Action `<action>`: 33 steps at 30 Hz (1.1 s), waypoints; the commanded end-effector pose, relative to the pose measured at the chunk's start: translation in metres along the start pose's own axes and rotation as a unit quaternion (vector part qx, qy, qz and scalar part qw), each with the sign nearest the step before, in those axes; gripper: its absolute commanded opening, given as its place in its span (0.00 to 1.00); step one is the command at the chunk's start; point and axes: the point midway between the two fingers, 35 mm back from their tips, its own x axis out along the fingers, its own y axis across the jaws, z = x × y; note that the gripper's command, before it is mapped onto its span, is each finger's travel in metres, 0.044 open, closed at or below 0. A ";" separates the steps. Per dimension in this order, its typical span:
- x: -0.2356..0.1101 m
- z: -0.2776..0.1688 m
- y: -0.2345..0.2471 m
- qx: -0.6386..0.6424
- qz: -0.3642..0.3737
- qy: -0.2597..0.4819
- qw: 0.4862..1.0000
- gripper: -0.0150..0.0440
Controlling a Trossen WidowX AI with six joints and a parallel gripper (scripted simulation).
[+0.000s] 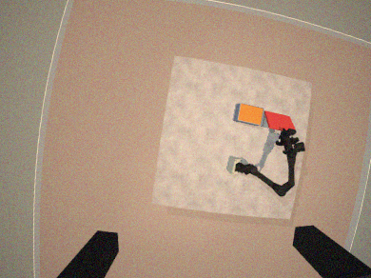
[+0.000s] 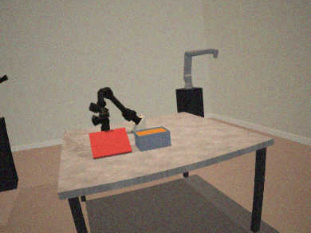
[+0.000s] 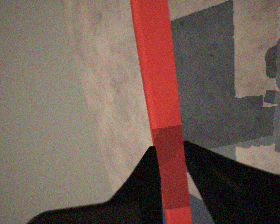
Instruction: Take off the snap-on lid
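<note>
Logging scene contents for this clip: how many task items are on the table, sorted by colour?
Red: 1, the snap-on lid, off the box and gripped at its edge by the end effector
Blue-grey with orange interior: 1, the storage box, open
Total: 2

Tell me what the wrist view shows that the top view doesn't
Only the wrist view shows the claw gripping the red lid by its thin edge, seen edge-on. Only the top view shows the open storage box with its orange inside, right beside the lid, and the whole arm bent over the table. Both show the red lid, the claw on it, and the mottled table surface.
</note>
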 end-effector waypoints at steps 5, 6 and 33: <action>0.007 -0.003 -0.009 0.000 -0.005 0.004 1.000 0.25; 0.008 -0.003 -0.010 0.000 -0.005 0.004 1.000 0.25; 0.021 -0.003 -0.026 -0.001 -0.005 0.003 1.000 0.25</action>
